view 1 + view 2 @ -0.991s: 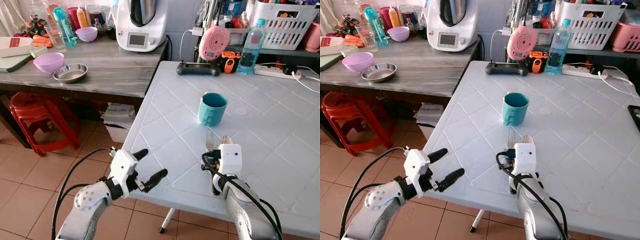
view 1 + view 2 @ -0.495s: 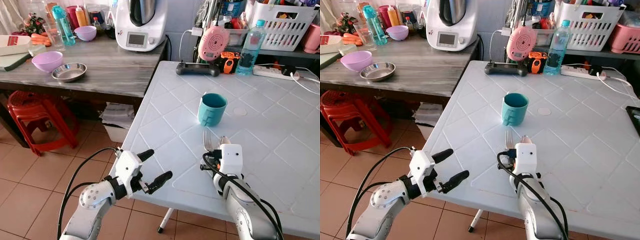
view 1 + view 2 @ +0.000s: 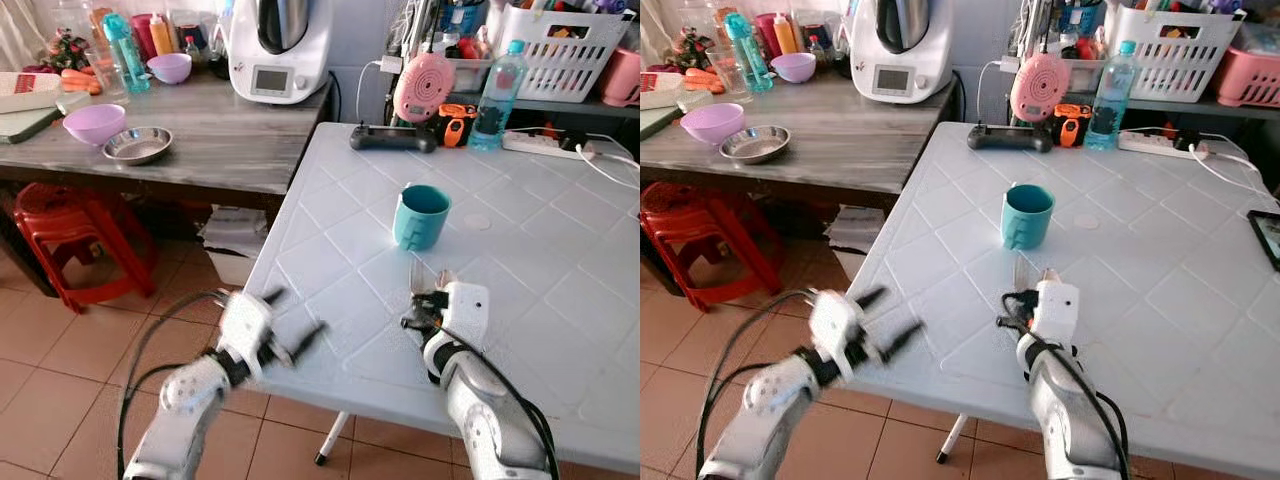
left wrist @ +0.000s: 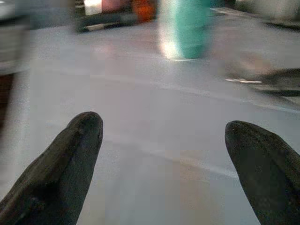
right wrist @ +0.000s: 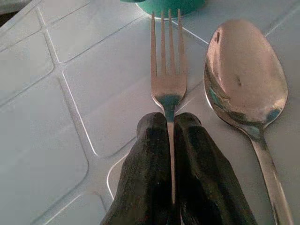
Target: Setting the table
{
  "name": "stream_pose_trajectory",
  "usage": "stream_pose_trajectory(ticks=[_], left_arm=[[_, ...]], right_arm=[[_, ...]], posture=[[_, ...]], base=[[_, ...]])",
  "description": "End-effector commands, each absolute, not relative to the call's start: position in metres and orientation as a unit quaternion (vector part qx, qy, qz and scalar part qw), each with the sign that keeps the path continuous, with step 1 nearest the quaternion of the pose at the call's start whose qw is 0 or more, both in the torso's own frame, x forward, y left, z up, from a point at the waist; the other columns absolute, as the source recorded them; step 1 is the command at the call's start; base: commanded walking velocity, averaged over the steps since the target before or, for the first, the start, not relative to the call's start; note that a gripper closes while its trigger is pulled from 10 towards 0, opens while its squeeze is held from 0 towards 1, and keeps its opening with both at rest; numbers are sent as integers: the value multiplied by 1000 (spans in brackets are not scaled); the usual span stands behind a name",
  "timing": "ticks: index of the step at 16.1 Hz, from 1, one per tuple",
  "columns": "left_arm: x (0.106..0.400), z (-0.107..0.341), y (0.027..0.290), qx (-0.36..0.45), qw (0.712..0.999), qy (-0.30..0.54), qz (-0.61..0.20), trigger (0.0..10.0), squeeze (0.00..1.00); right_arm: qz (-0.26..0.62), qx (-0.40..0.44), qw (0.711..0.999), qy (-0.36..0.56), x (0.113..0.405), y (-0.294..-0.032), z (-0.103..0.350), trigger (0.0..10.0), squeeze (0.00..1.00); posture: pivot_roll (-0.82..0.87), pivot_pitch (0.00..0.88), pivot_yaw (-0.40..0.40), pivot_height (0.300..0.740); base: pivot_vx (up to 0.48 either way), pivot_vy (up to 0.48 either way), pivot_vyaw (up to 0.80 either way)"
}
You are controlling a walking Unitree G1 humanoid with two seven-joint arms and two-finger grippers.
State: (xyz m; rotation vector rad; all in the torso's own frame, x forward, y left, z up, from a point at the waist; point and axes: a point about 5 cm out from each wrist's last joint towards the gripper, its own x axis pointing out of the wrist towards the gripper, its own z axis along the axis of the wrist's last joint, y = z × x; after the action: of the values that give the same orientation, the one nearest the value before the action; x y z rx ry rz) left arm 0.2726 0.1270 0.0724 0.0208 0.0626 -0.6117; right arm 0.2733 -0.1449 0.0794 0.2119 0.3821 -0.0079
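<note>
A teal mug [image 3: 421,216] stands near the middle of the white table [image 3: 520,250]. Just in front of it, my right gripper [image 5: 169,136] is shut on a metal fork [image 5: 167,79], whose tines point toward the mug. A metal spoon [image 5: 246,79] lies on the table right beside the fork. In the head views the fork's tip [image 3: 416,274] pokes out past my right wrist. My left gripper [image 3: 290,322] is open and blurred at the table's near left edge, fingers [image 4: 70,159] spread over the tabletop.
A wooden counter [image 3: 200,130] on the left carries a purple bowl [image 3: 95,123], a steel dish [image 3: 138,146] and a white kitchen machine [image 3: 278,50]. A controller [image 3: 393,137], water bottle [image 3: 494,95] and basket [image 3: 565,45] line the table's far side. A red stool [image 3: 70,235] stands below.
My left gripper has swung in toward the table's edge and is now motion-blurred. My right gripper with the fork has shifted slightly forward and tilted.
</note>
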Motion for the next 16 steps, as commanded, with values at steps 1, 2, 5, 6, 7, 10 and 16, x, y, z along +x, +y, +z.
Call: stream_pose_trajectory(ticks=[1,2,5,6,7,10,16], left_arm=[[282,71,138,-4,968,57,-245,10000,0],[285,73,139,-10,971,52,-231,10000,0],[288,72,141,-24,978,55,-202,10000,0],[288,72,141,-22,978,54,-199,10000,0],[289,71,141,-29,978,58,-197,10000,0],[294,73,139,-49,979,57,-188,10000,0],[296,75,133,-57,978,53,-196,10000,0]], right_arm=[[-3,108,978,181,275,-146,88,0,0],[0,112,979,172,275,-146,93,667,0],[5,138,978,157,268,-143,99,10000,0],[5,141,979,149,267,-142,101,10000,0],[-2,142,980,139,266,-143,103,10000,0],[5,157,981,116,260,-141,105,10000,0],[10,156,982,108,260,-140,106,10000,0]], posture=[[82,6,34,740],[82,6,33,740],[79,9,35,740],[78,9,35,740],[78,8,36,740],[75,3,40,740],[72,0,45,740]], base=[[0,0,0],[0,0,0],[0,0,0],[0,0,0],[0,0,0],[0,0,0],[0,182,-574]])
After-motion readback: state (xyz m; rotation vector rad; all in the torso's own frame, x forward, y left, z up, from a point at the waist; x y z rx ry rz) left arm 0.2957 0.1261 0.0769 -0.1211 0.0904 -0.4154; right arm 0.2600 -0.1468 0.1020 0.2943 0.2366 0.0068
